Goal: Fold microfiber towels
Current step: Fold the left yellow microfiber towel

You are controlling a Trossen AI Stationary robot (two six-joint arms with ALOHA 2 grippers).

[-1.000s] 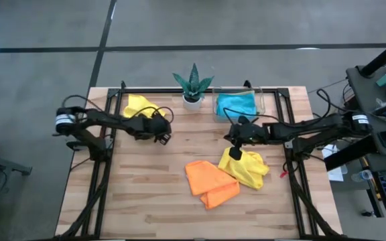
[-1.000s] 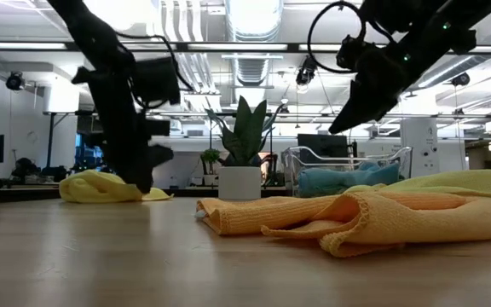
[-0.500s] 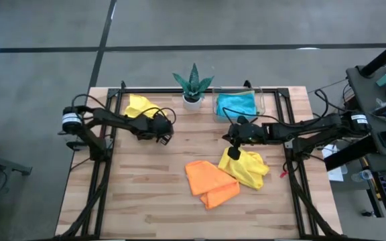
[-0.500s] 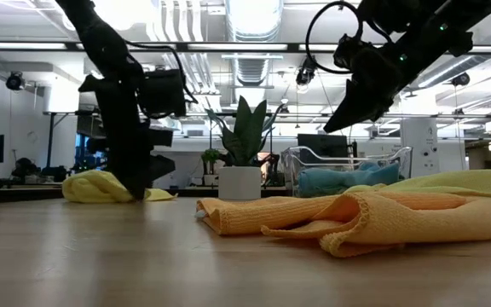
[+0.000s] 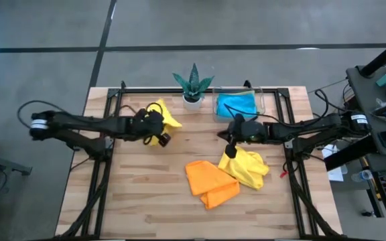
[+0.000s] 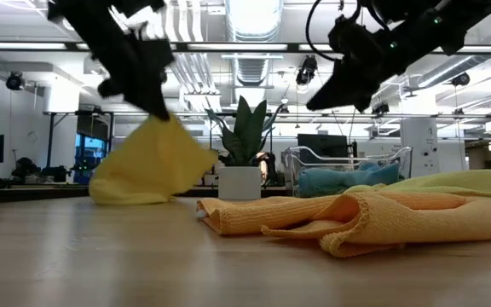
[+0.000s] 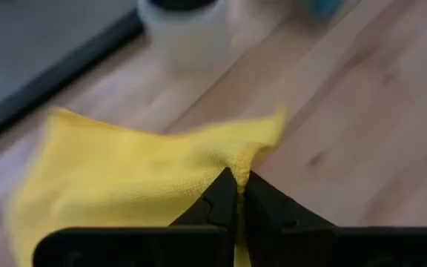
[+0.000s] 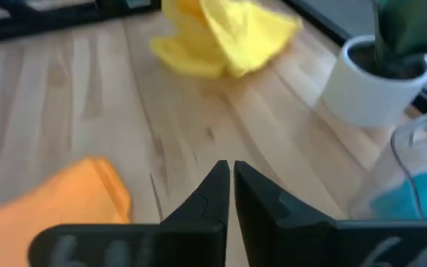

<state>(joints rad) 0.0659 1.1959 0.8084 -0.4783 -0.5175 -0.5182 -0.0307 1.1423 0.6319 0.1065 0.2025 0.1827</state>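
Yellow towel (image 7: 124,178) pinched between left fingers (image 7: 221,204)

Wooden plank tabletop (image 5: 153,201) stood on grey concrete floor (image 5: 39,40) crossed by dark seams. Far behind tabletop, open hall showed white ceiling ducts (image 6: 254,51), long strip lights (image 6: 254,13), monitors (image 6: 318,147). Dark equipment desk (image 5: 384,100) sat at right edge.
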